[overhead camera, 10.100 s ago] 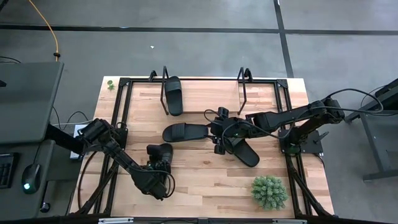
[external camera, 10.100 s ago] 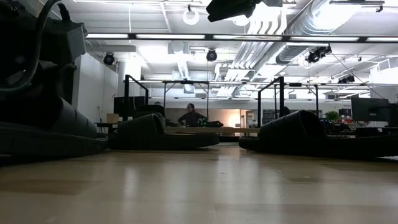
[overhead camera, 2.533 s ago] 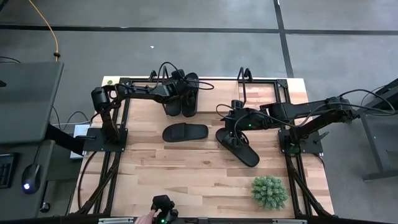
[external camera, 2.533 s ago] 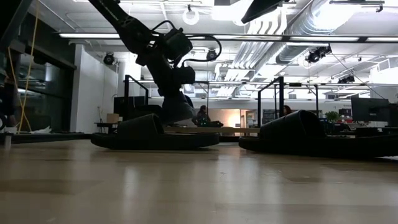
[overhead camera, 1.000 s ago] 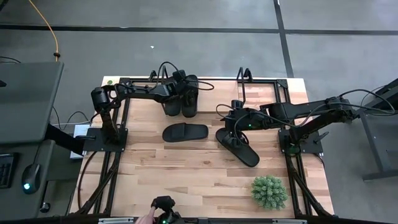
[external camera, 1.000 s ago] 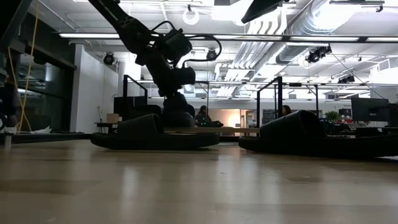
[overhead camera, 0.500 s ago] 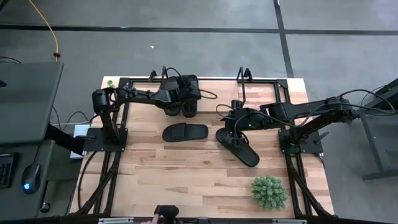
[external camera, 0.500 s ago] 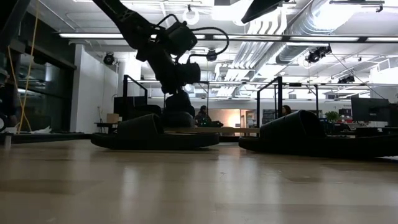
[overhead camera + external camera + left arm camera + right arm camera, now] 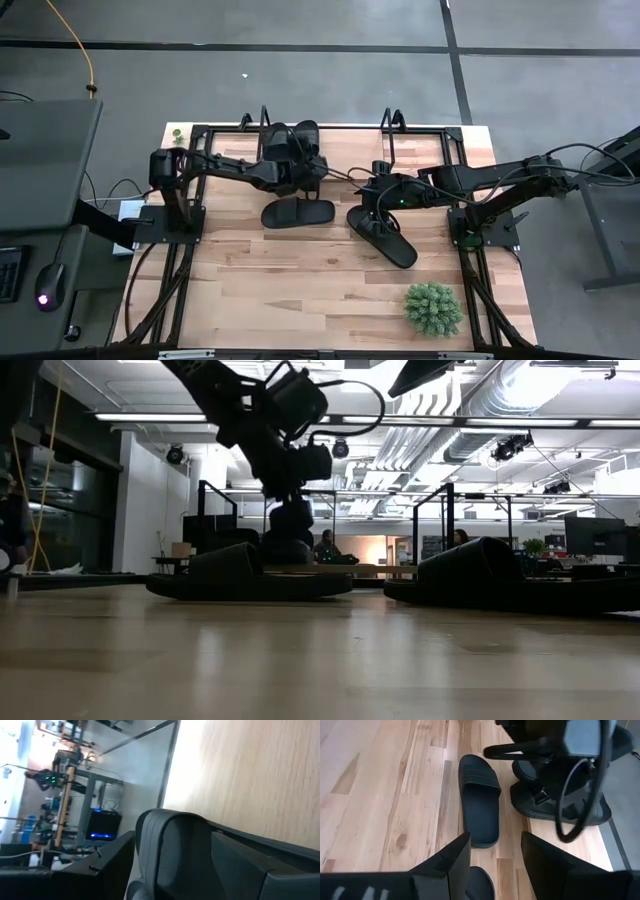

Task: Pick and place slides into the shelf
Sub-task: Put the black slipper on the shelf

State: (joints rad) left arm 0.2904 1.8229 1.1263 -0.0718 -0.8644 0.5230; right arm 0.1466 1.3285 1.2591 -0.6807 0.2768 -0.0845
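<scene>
Nearest the front edge, a potted plant (image 9: 433, 307) is sitting clear of the work. Mid-table, two slides are still lying loose: the right slide (image 9: 383, 237) on a diagonal, and the middle slide (image 9: 298, 212), lying crosswise. I'm hovering my right gripper (image 9: 385, 192) over the right slide's far end, fingers parted, gripping nothing. My left gripper (image 9: 292, 170) is sitting just beyond the middle slide, fingers spread and empty. Farthest back, the shelf (image 9: 322, 128) is holding two slides (image 9: 303, 140) side by side, probably – my left arm is covering most of them. Judging half done: two placed, two left.
</scene>
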